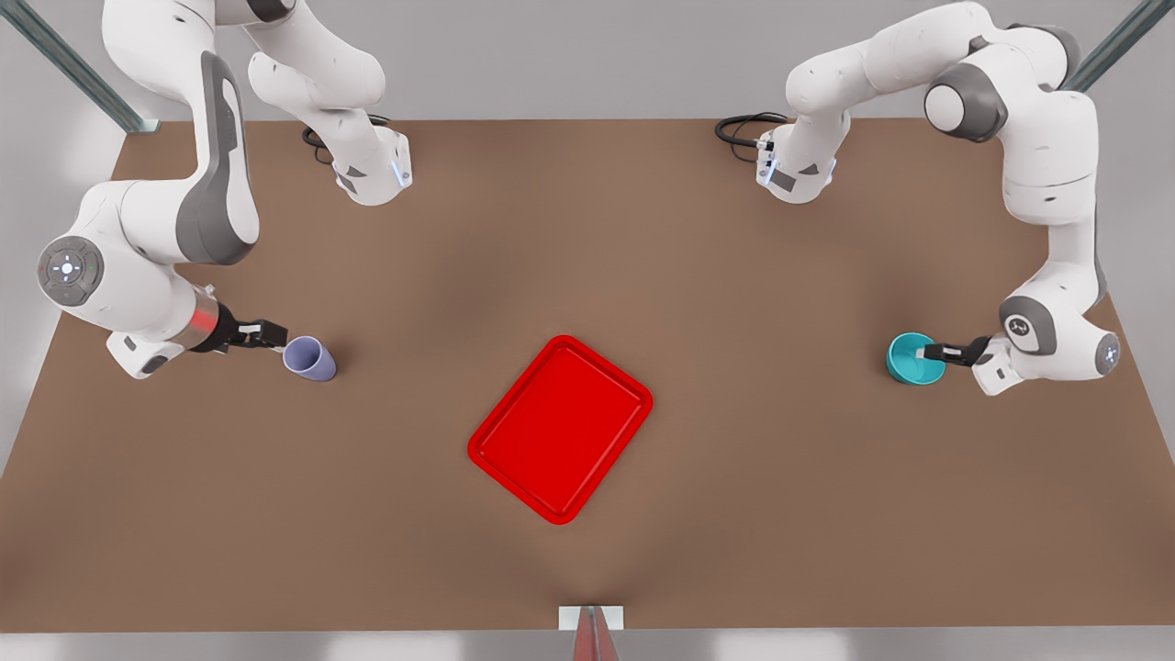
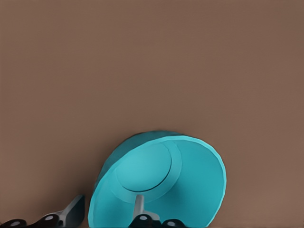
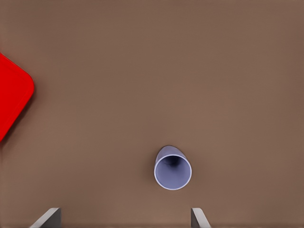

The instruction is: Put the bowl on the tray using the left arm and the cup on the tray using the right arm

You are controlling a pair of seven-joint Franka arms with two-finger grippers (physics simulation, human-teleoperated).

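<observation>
The teal bowl (image 1: 909,360) stands on the table at the front view's right. My left gripper (image 1: 931,352) reaches over its rim. In the left wrist view one finger (image 2: 139,203) is inside the bowl (image 2: 156,175) and the other finger (image 2: 73,211) is just outside, the two still spread astride the wall. At the front view's left, the lavender cup (image 1: 310,358) stands upright. My right gripper (image 1: 278,337) is beside it, open; in the right wrist view the cup (image 3: 173,172) is a little ahead of the spread fingers (image 3: 50,217). The red tray (image 1: 560,428) lies between them, with nothing on it.
The brown table (image 1: 734,514) spreads bare around the tray. Both arm bases stand at the far edge with black cables (image 1: 739,128) beside them. A corner of the tray (image 3: 12,97) shows in the right wrist view. A small white bracket (image 1: 590,617) sits at the near edge.
</observation>
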